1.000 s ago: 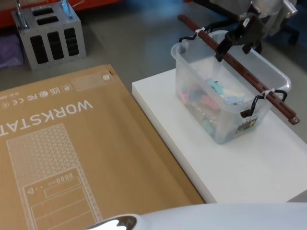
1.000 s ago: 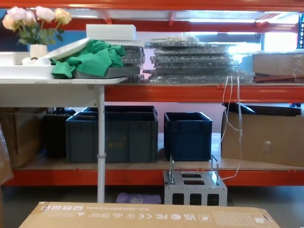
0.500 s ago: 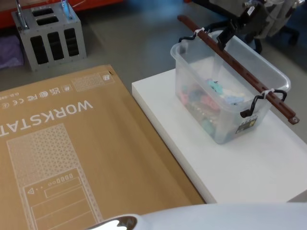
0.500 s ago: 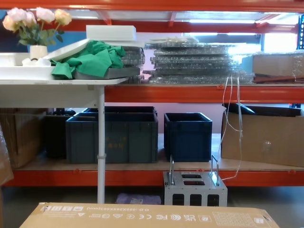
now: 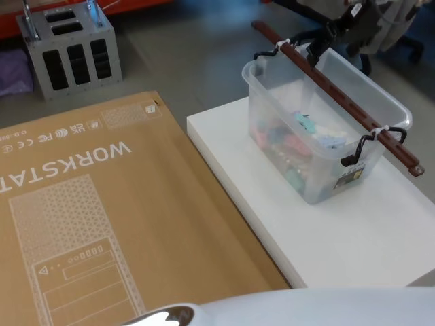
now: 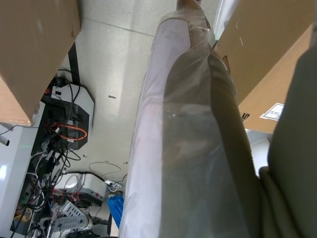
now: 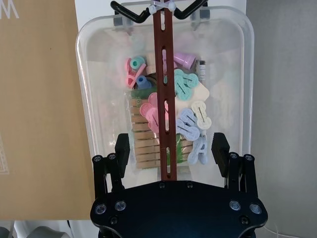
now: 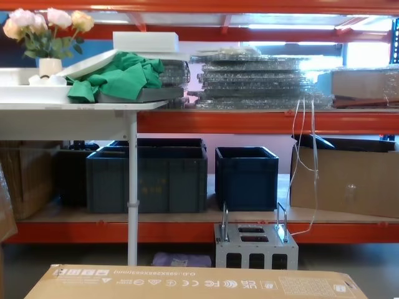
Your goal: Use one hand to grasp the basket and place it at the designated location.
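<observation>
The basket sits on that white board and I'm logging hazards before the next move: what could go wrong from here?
1. The right gripper is open, its fingers straddling the handle without touching it. It sits over about the middle of the bar, but a lift from there may still tip the basket.
2. A tilt could spill the loose clips.
3. The handle is fastened to black hooks by white zip ties, which might slip.
</observation>
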Robot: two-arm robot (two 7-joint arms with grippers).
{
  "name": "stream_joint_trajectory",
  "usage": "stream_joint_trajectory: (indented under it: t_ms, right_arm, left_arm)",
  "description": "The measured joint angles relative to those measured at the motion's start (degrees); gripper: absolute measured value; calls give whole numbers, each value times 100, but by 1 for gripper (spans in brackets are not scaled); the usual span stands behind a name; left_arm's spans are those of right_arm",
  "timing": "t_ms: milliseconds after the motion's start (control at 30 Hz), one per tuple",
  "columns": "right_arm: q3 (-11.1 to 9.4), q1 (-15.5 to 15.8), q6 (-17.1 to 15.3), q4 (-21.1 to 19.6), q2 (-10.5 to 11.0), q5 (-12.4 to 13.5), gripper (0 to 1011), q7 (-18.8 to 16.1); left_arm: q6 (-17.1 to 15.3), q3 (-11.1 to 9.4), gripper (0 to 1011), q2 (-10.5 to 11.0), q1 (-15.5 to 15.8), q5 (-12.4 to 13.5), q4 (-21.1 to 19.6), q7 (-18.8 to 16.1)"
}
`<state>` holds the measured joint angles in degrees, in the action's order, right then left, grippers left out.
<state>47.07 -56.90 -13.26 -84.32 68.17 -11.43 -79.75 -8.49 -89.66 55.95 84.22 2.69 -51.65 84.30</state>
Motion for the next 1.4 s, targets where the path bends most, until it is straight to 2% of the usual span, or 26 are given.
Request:
stream_joint_trajectory:
  t_ms: [1400]
  right_arm:
    - [-9, 4, -5, -1, -1, -19, 1001, 3]
  left_arm:
    - [0, 0, 0, 0, 0, 0, 0, 0]
